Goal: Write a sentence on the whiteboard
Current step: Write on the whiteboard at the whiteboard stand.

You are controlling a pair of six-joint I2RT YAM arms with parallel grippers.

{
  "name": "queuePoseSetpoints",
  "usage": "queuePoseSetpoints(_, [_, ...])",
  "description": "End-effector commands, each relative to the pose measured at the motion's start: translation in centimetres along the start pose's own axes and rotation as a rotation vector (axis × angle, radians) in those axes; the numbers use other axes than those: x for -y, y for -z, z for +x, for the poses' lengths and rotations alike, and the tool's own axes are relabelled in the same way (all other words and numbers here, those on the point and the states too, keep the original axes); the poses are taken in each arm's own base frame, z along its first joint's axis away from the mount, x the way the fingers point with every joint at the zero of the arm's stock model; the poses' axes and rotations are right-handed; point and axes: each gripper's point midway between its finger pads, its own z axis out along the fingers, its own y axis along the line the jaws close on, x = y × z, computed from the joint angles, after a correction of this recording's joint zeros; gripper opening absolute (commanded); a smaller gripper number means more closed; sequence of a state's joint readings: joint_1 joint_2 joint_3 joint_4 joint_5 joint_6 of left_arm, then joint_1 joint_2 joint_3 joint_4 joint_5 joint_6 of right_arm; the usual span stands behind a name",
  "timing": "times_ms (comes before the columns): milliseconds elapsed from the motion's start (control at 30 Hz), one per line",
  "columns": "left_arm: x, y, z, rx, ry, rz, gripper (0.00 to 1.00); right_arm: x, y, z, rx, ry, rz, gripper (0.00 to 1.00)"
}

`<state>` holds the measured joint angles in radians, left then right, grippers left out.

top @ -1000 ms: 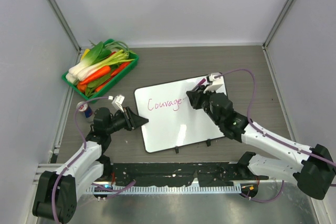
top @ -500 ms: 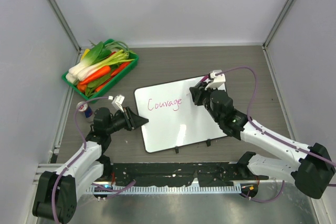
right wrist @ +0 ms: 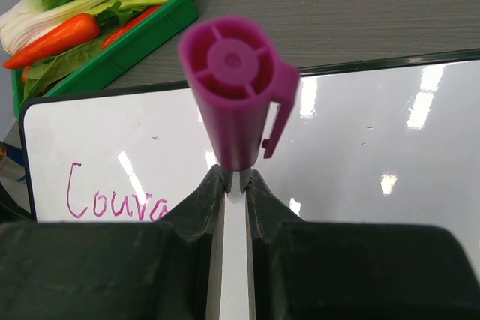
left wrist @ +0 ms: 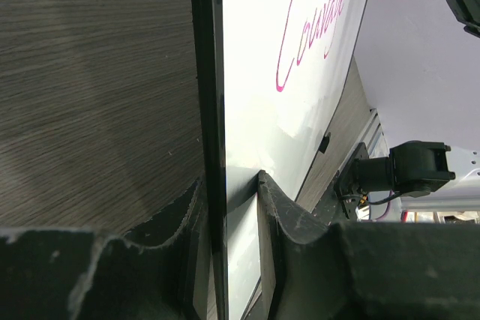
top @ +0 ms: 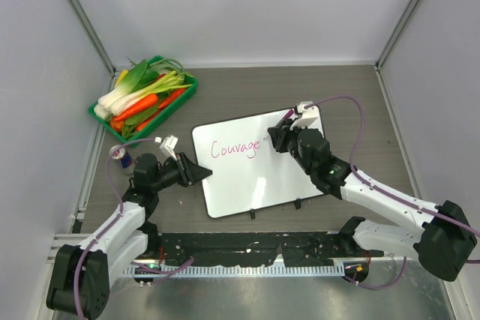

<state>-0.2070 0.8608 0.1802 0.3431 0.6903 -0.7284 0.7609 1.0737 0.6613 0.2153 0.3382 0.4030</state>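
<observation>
The whiteboard (top: pixel 255 181) is propped up at a slant above the table, with a thin black frame. The sentence (top: pixel 236 148) is pink cursive reading "Courage" on the board's left half. My left gripper (top: pixel 201 174) is shut on the whiteboard's left edge. In the left wrist view the frame (left wrist: pixel 206 110) runs between the fingers of that gripper (left wrist: pixel 229 185), and the sentence (left wrist: pixel 311 31) shows beyond. My right gripper (top: pixel 279 136) is shut on a magenta marker (right wrist: pixel 236 95) just right of the last letter. The marker's capped end points at the camera above the right gripper (right wrist: pixel 235 177). Its tip is hidden there.
A green tray (top: pixel 184 95) of carrots and leafy greens stands at the back left. A small can (top: pixel 124 159) sits beside my left arm. Two black clips (top: pixel 253 215) stick out from the board's near edge. Cage walls enclose the table.
My right gripper with the marker has shifted slightly right and back near the end of the word. The left arm and the board have not moved.
</observation>
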Motion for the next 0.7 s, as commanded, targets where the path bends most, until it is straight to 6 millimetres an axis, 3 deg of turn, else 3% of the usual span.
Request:
queuePoseSetpoints(0, [0.1, -0.1, -0.7, 0.026, -0.059, 0.005, 0.00, 0.0, -0.3, -0.4, 0.024, -0.020, 0.000, 0.02])
queuePoseSetpoints(333, [0.1, -0.1, -0.7, 0.024, -0.058, 0.005, 0.00, 1.5, -0.5, 1.2, -0.010, 0.002, 0.059, 0.01])
queuePoseSetpoints(667, [0.1, -0.1, -0.7, 0.024, -0.057, 0.004, 0.00, 3.9, 0.1, 0.6, 0.002, 0.003, 0.139, 0.01])
